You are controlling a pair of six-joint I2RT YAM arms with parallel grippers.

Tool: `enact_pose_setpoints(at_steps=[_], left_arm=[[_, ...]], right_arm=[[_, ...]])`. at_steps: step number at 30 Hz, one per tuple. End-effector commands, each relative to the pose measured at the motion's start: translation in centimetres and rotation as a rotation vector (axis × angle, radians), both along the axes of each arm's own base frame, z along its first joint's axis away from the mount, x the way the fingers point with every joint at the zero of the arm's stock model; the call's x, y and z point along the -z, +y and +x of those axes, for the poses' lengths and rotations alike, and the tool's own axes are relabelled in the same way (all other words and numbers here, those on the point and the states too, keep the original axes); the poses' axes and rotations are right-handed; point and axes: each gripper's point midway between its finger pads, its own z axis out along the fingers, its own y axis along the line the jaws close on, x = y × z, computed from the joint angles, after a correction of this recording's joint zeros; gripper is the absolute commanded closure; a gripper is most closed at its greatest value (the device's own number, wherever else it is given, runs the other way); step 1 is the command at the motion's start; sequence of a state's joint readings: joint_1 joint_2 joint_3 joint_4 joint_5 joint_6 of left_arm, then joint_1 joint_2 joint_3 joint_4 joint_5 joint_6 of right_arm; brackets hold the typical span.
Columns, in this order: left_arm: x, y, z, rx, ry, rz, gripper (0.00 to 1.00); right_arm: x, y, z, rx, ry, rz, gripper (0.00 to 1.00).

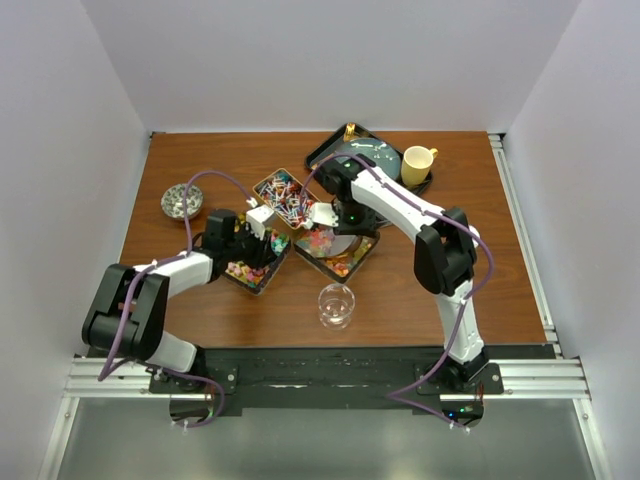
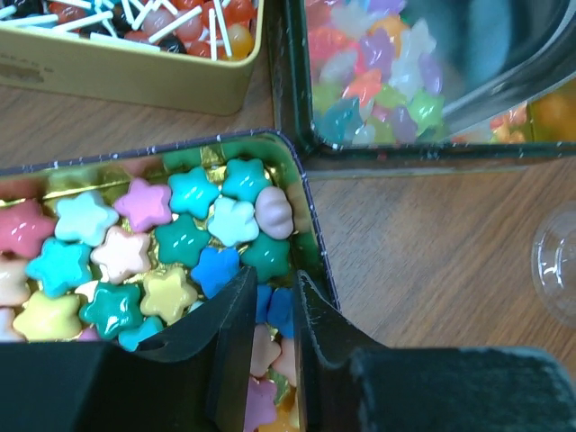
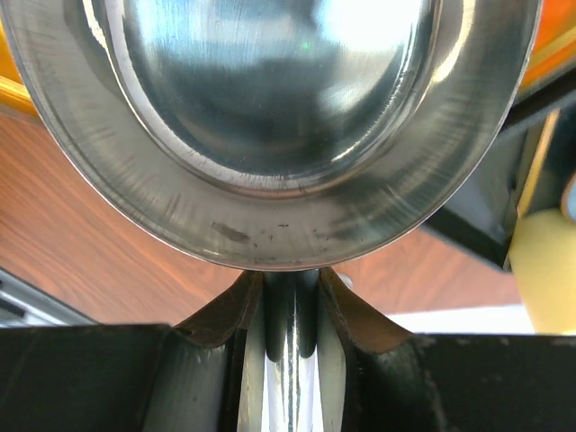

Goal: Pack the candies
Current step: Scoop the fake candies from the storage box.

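Narrowed left gripper (image 2: 272, 295) dips among star-shaped candies (image 2: 180, 243) in the tin (image 2: 304, 216) beneath it, grip unclear, glass jar (image 1: 337, 305) to its right seemingly empty, while right gripper (image 3: 290, 290) clamps a steel spoon (image 3: 279, 135), packing barely begun.

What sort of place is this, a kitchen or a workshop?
Probably a robot test booth: plain white walls box in a wooden table, two arms bolted to a metal rail, open tins of candies.

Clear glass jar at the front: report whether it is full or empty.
Empty. The jar stands upright, and the top view shows clear glass with nothing coloured inside.
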State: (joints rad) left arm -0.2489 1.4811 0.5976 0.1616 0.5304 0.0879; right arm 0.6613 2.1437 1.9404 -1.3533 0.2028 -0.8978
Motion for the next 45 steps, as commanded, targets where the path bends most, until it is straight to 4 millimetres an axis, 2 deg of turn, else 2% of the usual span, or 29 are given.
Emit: enact_pose_setpoints(at_steps=[1,3,4,5,7,8,9,14,15,18,22,24,25,27,33,37,42,43,45], left_arm=[[-1.8,-1.2,1.3,0.021,-0.019,-0.072,0.73],[-1.8,-1.4,1.3,0.019,-0.008,-0.079,0.73],[-1.9,-1.4,1.3,0.021,-0.006,-0.081,0.73],[-1.9,-1.5,1.3,0.025,-0.005,-0.083,0.73],[-2.0,-1.5,1.3,0.026,-0.002,-0.084,0.73],[-2.0,-1.5,1.3,0.023,0.002,-0.084,0.73],[-2.0,-1.5,1.3,0.023,0.005,-0.085,0.73],[-2.1,-1.5,1.1,0.029,0.017,-0.077,0.71],[-2.2,-1.4,1.1,0.035,0.009,-0.072,0.71],[-3.0,-1.3,1.2,0.046,-0.008,-0.061,0.70],[-3.5,-1.1,1.0,0.062,-0.008,-0.037,0.70],[-3.8,-0.9,1.2,0.068,-0.021,-0.025,0.70],[-3.4,-0.8,0.7,0.068,0.008,-0.014,0.70],[-3.6,-0.7,0.8,0.074,0.002,-0.003,0.70],[-3.7,-0.4,0.5,0.092,0.011,0.022,0.70],[-3.7,-0.4,0.4,0.094,0.015,0.027,0.70],[-4.2,-0.4,0.8,0.089,0.002,0.028,0.69],[-4.3,-0.3,0.8,0.088,0.000,0.029,0.69],[-4.4,-0.3,0.9,0.088,-0.005,0.033,0.68]], right_arm=[[1.7,2.3,-1.8,0.077,0.059,0.089,1.00],[3.1,2.4,-2.4,0.113,0.058,0.112,1.00],[2.9,3.3,-1.8,0.147,0.009,0.179,1.00],[4.0,3.2,-2.8,0.161,0.038,0.189,1.00],[4.0,4.2,-2.3,0.189,-0.007,0.265,1.00],[4.7,4.0,-2.8,0.195,0.005,0.268,1.00],[5.0,4.8,-2.7,0.208,0.007,0.329,1.00],[5.4,5.7,-3.3,0.243,0.016,0.437,1.00],[5.1,6.3,-2.9,0.240,-0.002,0.478,1.00],[5.0,6.6,-3.5,0.224,0.005,0.531,1.00],[4.8,6.8,-4.0,0.262,0.041,0.591,1.00],[4.0,6.8,-3.8,0.268,0.023,0.622,1.00],[4.2,6.6,-4.1,0.273,0.033,0.630,1.00],[3.3,6.3,-3.9,0.281,0.008,0.660,1.00],[2.5,5.3,-4.6,0.287,-0.005,0.703,1.00],[2.6,4.8,-5.0,0.322,-0.008,0.732,1.00],[3.8,4.9,-6.2,0.365,0.067,0.717,1.00],[3.7,5.1,-6.0,0.372,0.072,0.716,0.95],[3.6,5.1,-6.1,0.396,0.102,0.696,0.76]])
